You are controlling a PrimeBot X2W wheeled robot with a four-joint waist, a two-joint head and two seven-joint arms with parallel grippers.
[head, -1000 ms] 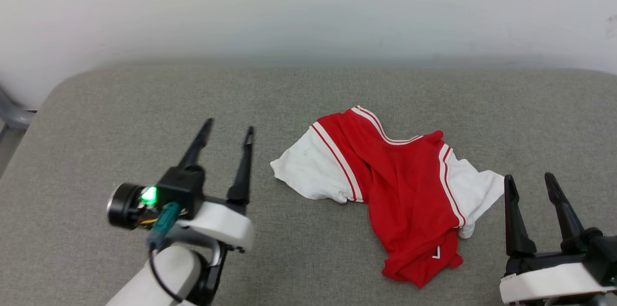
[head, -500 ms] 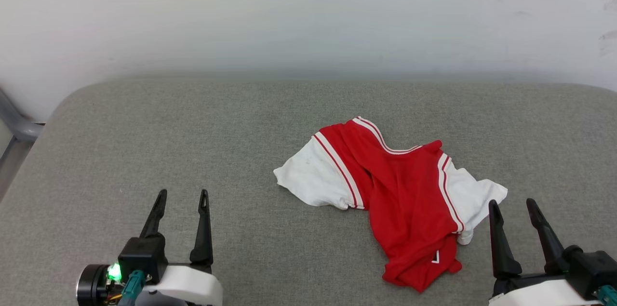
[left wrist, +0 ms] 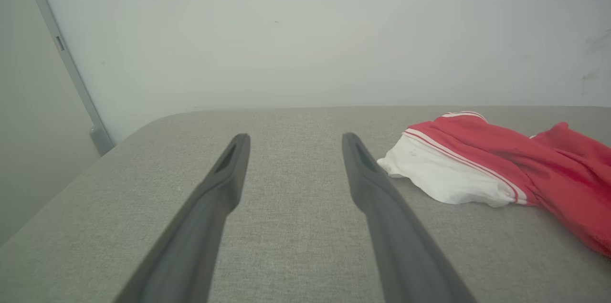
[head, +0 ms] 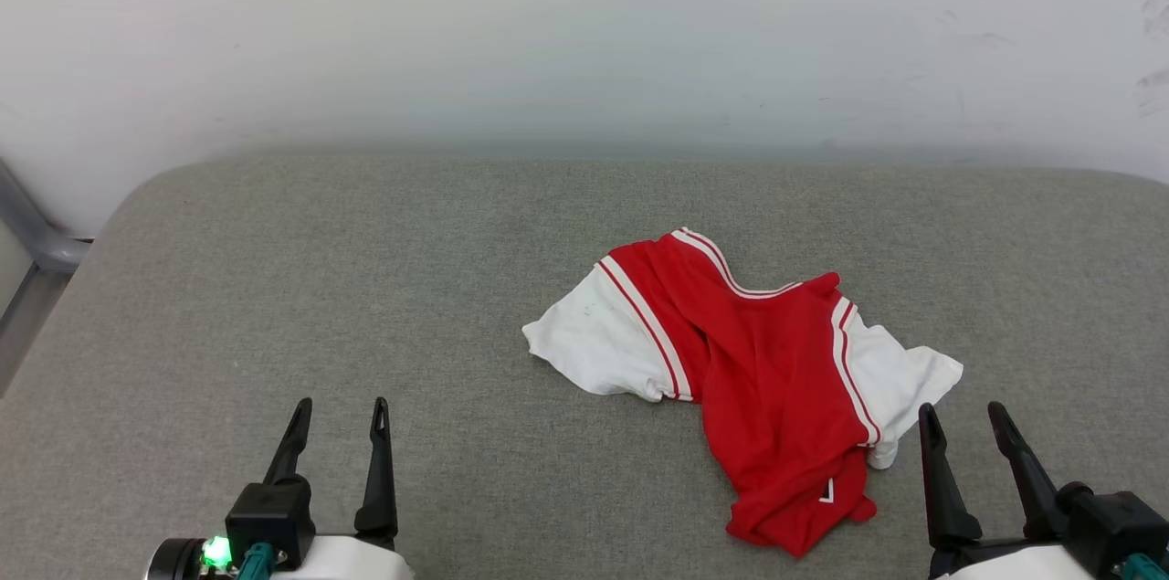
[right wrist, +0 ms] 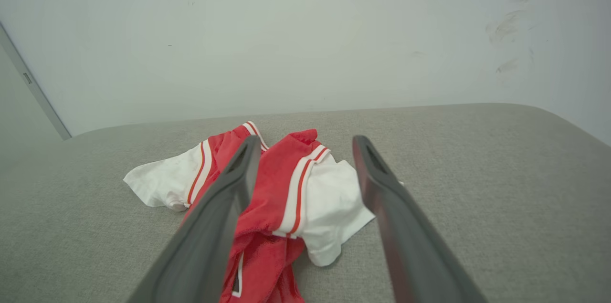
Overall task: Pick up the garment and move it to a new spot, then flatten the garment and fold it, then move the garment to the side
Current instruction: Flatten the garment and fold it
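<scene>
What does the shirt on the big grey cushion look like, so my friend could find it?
Look at the wide grey cushion against the pale wall. Right of its middle lies a crumpled garment, just ahead of the right gripper. It is bright red with white short sleeves and red-and-white striped trim, unlike the plain grey fabric around it.

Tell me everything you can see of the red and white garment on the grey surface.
The garment is a red jersey-type shirt with white short sleeves and red-white striped trim, in thin, soft-looking cloth. It lies crumpled and twisted, not flat, on the grey padded surface, right of centre in the head view. A small white mark shows near its lower edge. No jaws hold it.
</scene>
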